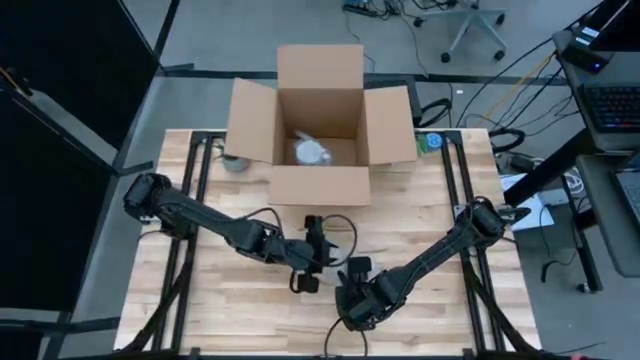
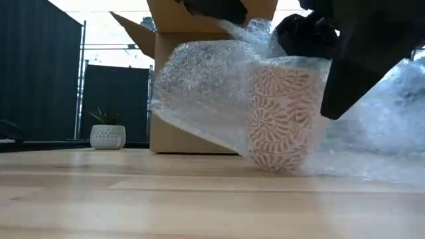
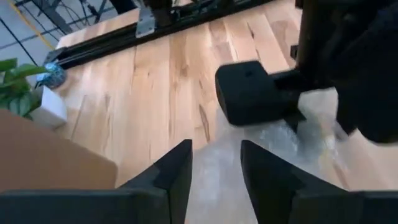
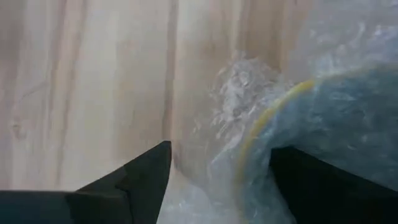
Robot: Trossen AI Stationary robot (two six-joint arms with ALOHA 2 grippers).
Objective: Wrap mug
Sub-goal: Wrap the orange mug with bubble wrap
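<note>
A mug (image 2: 279, 119) with an orange-and-white pattern stands upright near the table's middle. Clear bubble wrap (image 2: 199, 79) is draped round it and spreads over the table to its right. My left gripper (image 1: 308, 262) is above and left of the mug, open. My right gripper (image 4: 221, 149) is open at the mug's top. One finger (image 4: 137, 180) is outside the wrap-covered yellow rim (image 4: 261, 121) and the other (image 4: 323, 186) is over the blue inside. Whether those fingers touch it, I cannot tell. Whether my left gripper, coming from above, has any of the bubble wrap between its two fingers (image 3: 171, 171), and if so one layer or several, I cannot tell. The sheet slopes down like a tent over the mug's left side to the table.
An open cardboard box (image 1: 318, 120) stands at the far middle of the table with a wrapped thing (image 1: 312, 152) inside. A small potted plant (image 2: 107, 135) stands left of the box. Bare wooden tabletop (image 1: 200, 300) lies near and left.
</note>
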